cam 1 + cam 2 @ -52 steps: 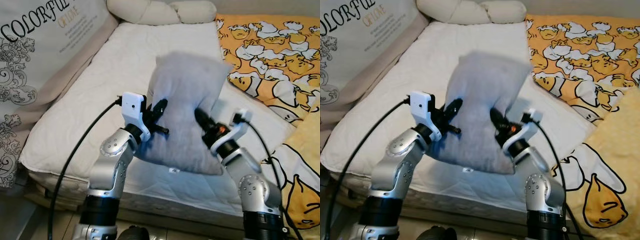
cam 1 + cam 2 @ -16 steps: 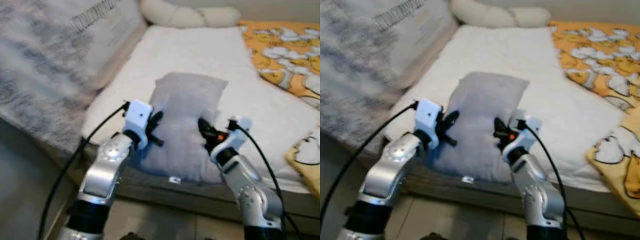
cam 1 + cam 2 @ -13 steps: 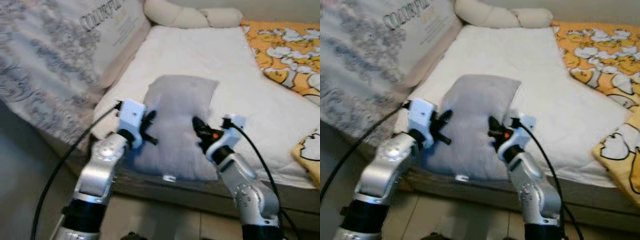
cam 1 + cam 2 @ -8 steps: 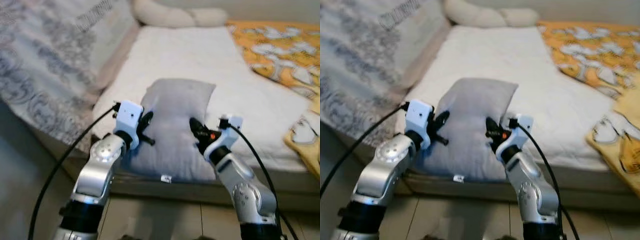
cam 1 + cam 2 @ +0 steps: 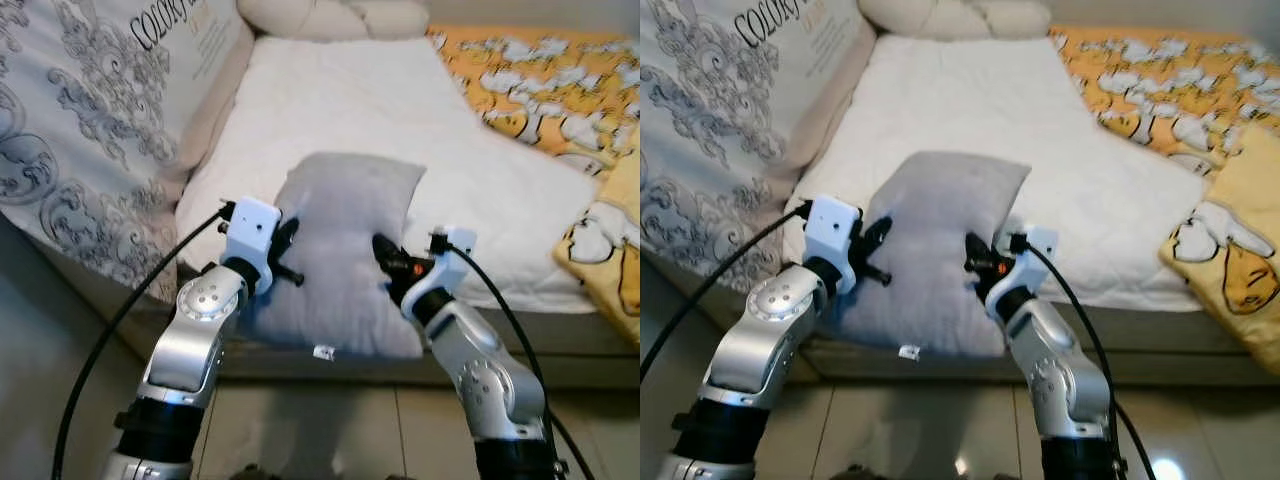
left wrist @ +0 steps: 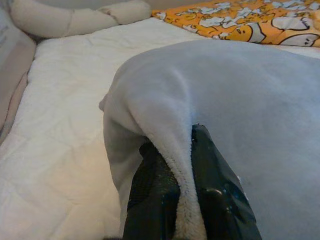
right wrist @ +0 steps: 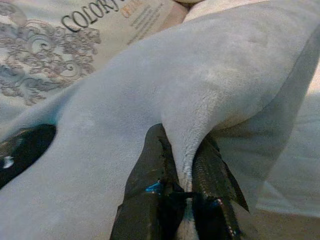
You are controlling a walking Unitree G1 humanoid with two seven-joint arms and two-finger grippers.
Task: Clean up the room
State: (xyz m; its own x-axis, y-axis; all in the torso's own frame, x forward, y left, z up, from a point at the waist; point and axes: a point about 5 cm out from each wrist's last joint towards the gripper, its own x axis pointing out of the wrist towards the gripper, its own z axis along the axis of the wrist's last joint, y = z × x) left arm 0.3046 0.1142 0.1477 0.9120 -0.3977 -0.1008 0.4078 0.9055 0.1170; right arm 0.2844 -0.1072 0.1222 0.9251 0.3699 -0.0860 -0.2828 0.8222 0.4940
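A grey plush pillow [image 5: 345, 250] hangs upright between my two arms, in front of the near edge of the bed. My left gripper [image 5: 285, 240] is shut on the pillow's left edge, and in the left wrist view its fingers [image 6: 155, 185] pinch a fold of the grey fabric [image 6: 240, 110]. My right gripper [image 5: 385, 255] is shut on the right edge; the right wrist view has its fingers [image 7: 152, 170] clamped on a ridge of the pillow [image 7: 150, 100].
The white mattress [image 5: 360, 110] lies ahead. An orange cartoon-print duvet [image 5: 540, 80] covers its right side, a cream bolster [image 5: 330, 18] lies at the far end. A large patterned cushion [image 5: 90, 120] leans on the left. Tiled floor [image 5: 330, 430] is below.
The camera has shifted and drawn back from the bed, so the floor shows below. Both grippers keep their hold on the pillow, which has moved back toward the bed edge.
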